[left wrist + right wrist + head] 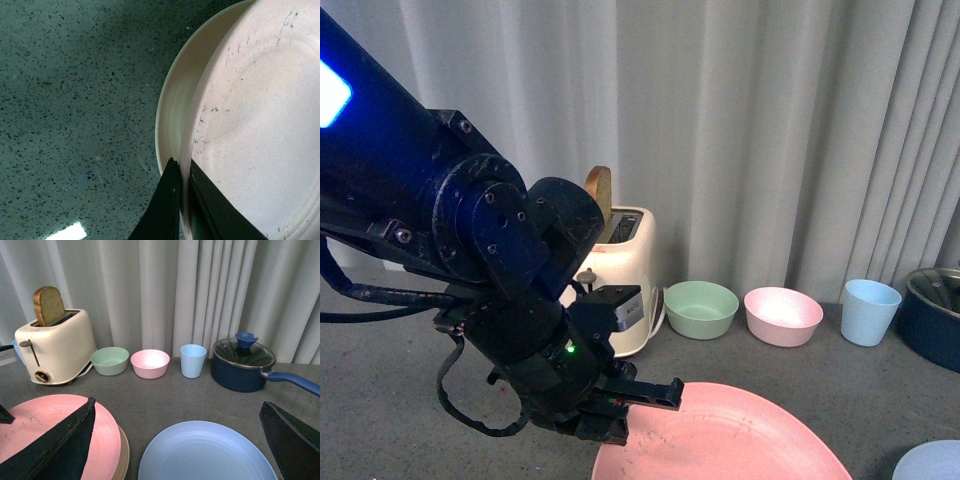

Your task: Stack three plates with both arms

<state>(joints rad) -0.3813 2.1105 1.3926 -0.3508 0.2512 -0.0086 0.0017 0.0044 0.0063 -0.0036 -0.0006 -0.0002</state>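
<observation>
The left end effector (642, 398) is pressed together on the left rim of the pink plate (720, 440), low in the middle of the front view. The left wrist view shows its two dark fingers (169, 210) pinching that thin edge. The pink plate lies over the cream plate (175, 100), a little off centre, so a crescent of cream shows on one side. I cannot tell whether it already rests there with its full weight or hangs just above. The light blue plate (930, 462) lies flat on the counter (400, 400) in the lower right corner of the front view, just beside the stack and apart from it. The right end effector (177, 410) is spread wide and holds nothing. In its wrist view the blue plate sits directly ahead, in line with the gap between the fingers, so the right arm is plainly the nearer one. A round plate has no long axis to line up with, so any part of the near rim should serve. Two plates look stacked and the third is not yet done. The next step probably calls for the left to let go. The right would then take the blue rim and carry it across toward the centre, over the pink plate.
</observation>
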